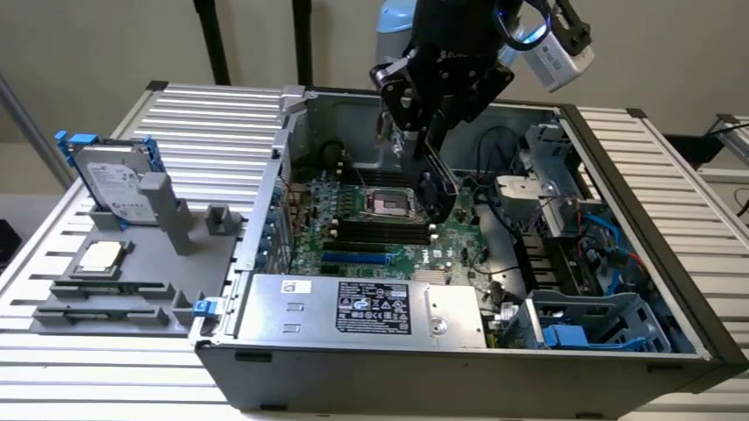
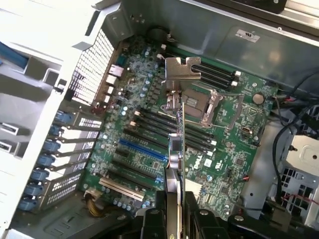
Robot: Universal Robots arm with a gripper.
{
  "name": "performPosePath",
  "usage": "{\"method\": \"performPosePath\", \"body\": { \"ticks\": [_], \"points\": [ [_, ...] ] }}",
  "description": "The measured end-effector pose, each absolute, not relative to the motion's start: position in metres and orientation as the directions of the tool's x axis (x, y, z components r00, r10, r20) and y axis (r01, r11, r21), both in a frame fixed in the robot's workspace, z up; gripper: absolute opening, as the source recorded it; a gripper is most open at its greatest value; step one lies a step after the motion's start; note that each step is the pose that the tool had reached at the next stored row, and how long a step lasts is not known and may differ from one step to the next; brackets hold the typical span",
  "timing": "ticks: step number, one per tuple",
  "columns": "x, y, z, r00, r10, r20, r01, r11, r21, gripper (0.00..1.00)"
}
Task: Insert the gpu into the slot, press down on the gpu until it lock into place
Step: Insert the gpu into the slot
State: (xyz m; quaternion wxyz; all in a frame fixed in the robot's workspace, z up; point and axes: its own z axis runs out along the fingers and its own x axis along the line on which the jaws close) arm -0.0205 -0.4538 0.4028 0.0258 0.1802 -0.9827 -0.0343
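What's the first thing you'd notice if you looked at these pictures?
The big open computer case in the middle catches the eye first, with its green motherboard full of slots. Over the board, the robot's gripper holds the gpu, a thin black card turned on edge. At the exterior view's left, a silver hard drive with blue clips stands upright on a grey holder.

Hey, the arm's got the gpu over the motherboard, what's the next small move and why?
Probably shift the gpu toward the blue slot before lowering: the gripper is shut on it, and it hangs above the motherboard near the CPU socket, not in any slot.
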Motion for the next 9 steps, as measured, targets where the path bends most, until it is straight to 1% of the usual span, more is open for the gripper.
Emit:
{"method": "performPosePath", "body": {
  "ticks": [9],
  "points": [
    [-0.0205, -0.4538, 0.401, -0.863, -0.504, 0.038, -0.5, 0.863, 0.077, 0.26]
  ]
}}
